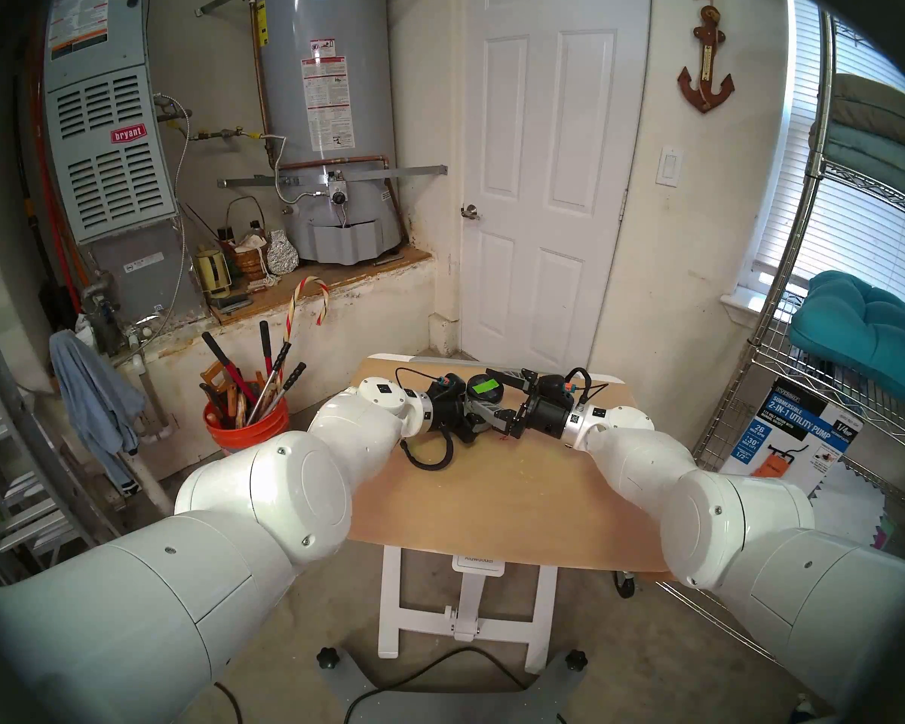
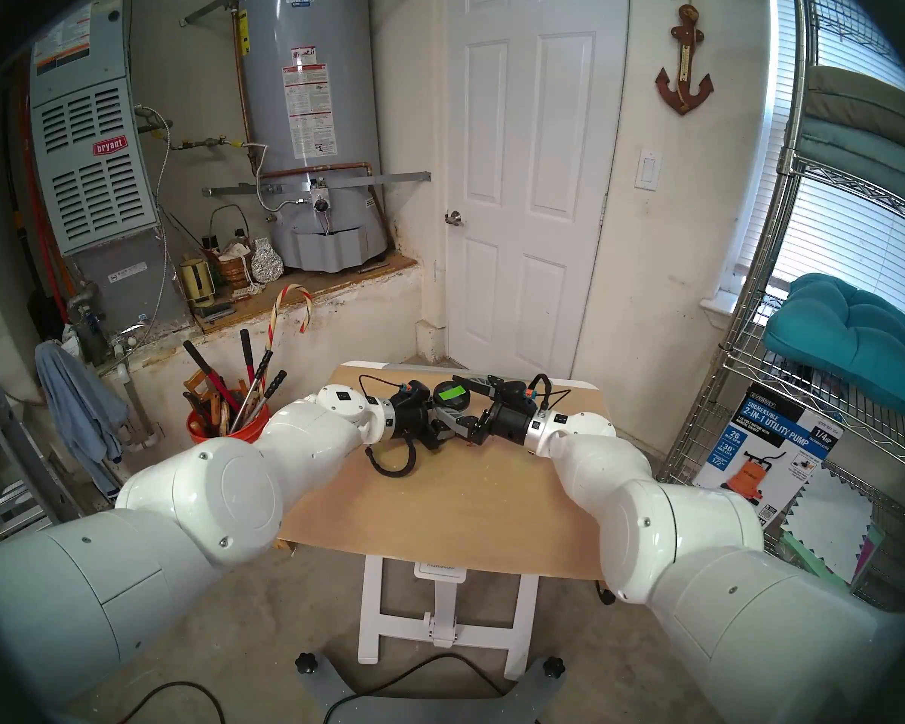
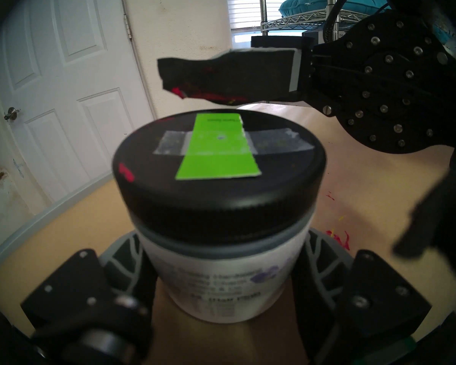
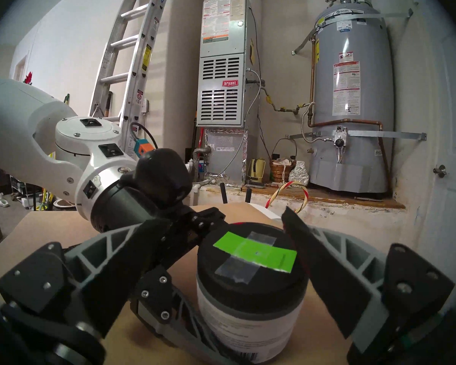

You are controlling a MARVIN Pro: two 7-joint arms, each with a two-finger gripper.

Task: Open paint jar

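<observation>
Over on the far left the orange bucket [image 1: 246, 425] of tools is sitting on the floor, out of play, and the action is all on the wooden table [image 1: 492, 498]. The left gripper [image 1: 479, 412] is reaching in from its side and clamping the paint jar [image 3: 221, 272] around its white labelled body, both grey fingers [image 3: 124, 261] pressing against the jar's sides below the lid, which looks like a bracing hold so the jar will not spin. The jar is standing upright toward the far middle of the table, right between the two grippers. Its black lid [image 3: 219, 172] is sitting fully on, with the green strip [image 3: 217, 145] taped across the top, so the opening is not yet done. Moving right, the right gripper [image 4: 248, 251] is coming in at lid height with its jaws spread wide, one black pad [image 4: 324, 277] sitting just beside the lid's far edge and the other finger off to the near side; it is gripping nothing yet. I'm judging it is lining up to close on the lid and twist while the left holds firm. Red paint flecks [image 3: 337, 235] are dotting the tabletop beside the jar.
</observation>
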